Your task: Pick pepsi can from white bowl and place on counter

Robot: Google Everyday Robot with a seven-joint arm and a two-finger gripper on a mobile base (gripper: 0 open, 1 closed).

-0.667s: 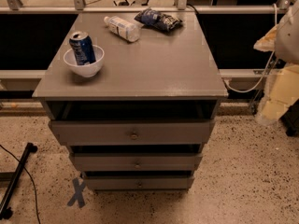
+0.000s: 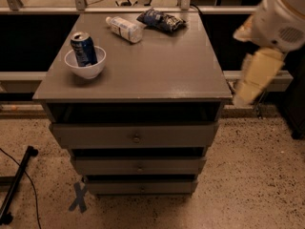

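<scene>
The blue pepsi can (image 2: 84,48) stands tilted in the small white bowl (image 2: 86,68) at the left side of the grey counter (image 2: 162,66). My arm's white and cream body fills the upper right of the camera view. My gripper (image 2: 251,80) hangs off the counter's right edge, about level with its front right corner, far from the can and bowl. Nothing shows in it.
A clear plastic bottle (image 2: 125,28) lies on its side at the counter's back middle, with a dark blue snack bag (image 2: 162,19) beside it. Below the top are three drawers with round knobs (image 2: 137,138). A black stand and cable (image 2: 16,185) lie on the floor at the left.
My arm and gripper have moved left, closer to the counter's right edge. The can, bowl, bottle and bag have not moved.
</scene>
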